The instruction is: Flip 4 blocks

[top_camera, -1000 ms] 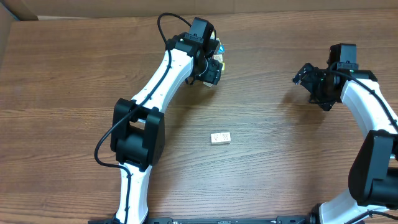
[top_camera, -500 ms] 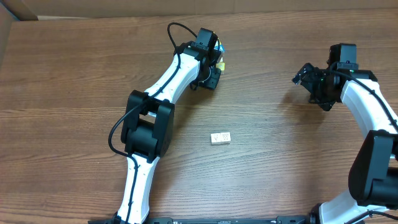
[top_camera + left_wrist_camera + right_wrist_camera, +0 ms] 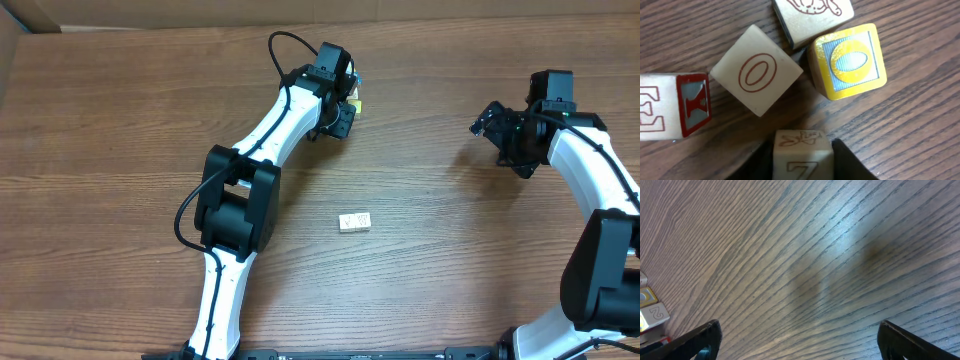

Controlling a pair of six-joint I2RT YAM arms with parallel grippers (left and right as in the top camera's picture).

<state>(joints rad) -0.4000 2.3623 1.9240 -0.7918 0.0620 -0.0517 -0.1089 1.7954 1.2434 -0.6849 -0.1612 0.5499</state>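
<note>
My left gripper (image 3: 802,152) is closing on a cream block (image 3: 802,150) that shows a "7" on its near face and a red figure on top; the dark jaws are at both its sides. Just beyond it lie a cream block with a red "O" (image 3: 756,76), a red-framed block (image 3: 675,105) at the left edge and another cream block (image 3: 812,12) at the top. From overhead, the left gripper (image 3: 340,118) sits at the far middle of the table over this cluster. Two cream blocks (image 3: 355,222) lie side by side mid-table. My right gripper (image 3: 487,120) hangs open over bare wood (image 3: 800,335).
A yellow-framed cube with an "O" (image 3: 848,61) sits right of the cream "O" block, close to the "7" one. A few cubes (image 3: 650,312) peek in at the left edge of the right wrist view. Cardboard (image 3: 10,40) borders the table's far left.
The left jaws have closed in on the "7" block. The left arm shifted a little toward the far side, its elbow swinging right. The right arm has not moved.
</note>
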